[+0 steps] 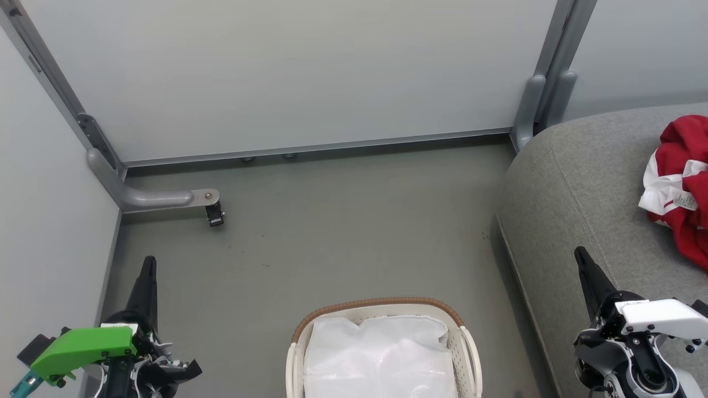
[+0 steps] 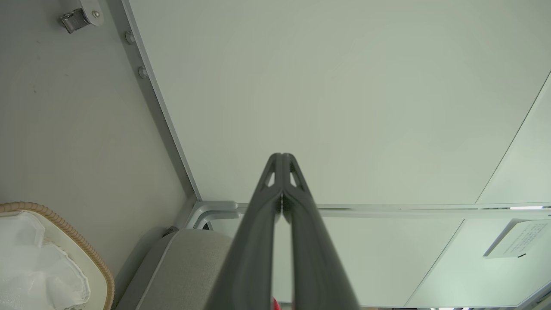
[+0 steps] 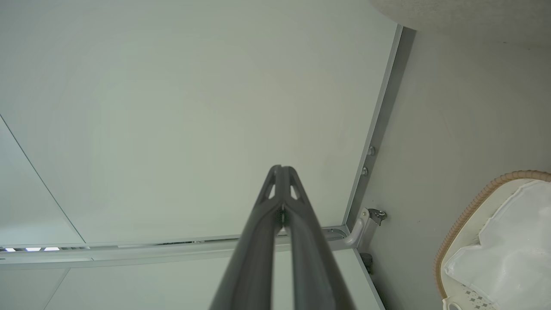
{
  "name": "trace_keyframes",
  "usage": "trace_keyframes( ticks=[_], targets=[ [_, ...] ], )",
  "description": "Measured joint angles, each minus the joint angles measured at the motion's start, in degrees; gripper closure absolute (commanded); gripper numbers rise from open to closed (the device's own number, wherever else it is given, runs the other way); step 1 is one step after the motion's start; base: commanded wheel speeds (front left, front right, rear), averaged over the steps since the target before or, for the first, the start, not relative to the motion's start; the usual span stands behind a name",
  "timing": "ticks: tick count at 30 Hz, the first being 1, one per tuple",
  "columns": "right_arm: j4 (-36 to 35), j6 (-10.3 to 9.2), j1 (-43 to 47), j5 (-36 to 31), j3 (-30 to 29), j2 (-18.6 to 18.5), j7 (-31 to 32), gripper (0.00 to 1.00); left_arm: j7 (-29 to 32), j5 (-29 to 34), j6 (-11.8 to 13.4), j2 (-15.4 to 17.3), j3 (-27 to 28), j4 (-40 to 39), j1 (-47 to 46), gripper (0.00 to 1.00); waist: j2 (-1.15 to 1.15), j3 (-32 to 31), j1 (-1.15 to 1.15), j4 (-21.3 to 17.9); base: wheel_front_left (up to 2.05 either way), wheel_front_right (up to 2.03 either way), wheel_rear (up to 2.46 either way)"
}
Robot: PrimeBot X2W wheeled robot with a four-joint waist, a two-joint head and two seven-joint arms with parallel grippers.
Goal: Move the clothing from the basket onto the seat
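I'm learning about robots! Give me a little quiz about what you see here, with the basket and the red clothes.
1. True or false: the red clothing lies inside the basket.
2. What shows inside the basket? A) red jerseys B) a white liner sheet C) shoes
3. Fill the gap: the jaws of the left gripper and of the right gripper are both ____.

Key
1. False: it lies on the grey seat.
2. B
3. shut
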Motion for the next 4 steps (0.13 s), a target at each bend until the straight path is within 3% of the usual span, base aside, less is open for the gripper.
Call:
trace_keyframes(
  ticks=[4],
  targets=[
    [0.0,0.00,0.0,0.0,0.0,0.0,0.0,1.00,0.0,0.0,0.0,0.0,0.0,0.0,0.0,1.00,0.00,0.0,0.00,0.0,0.00,0.00,0.00]
  ],
)
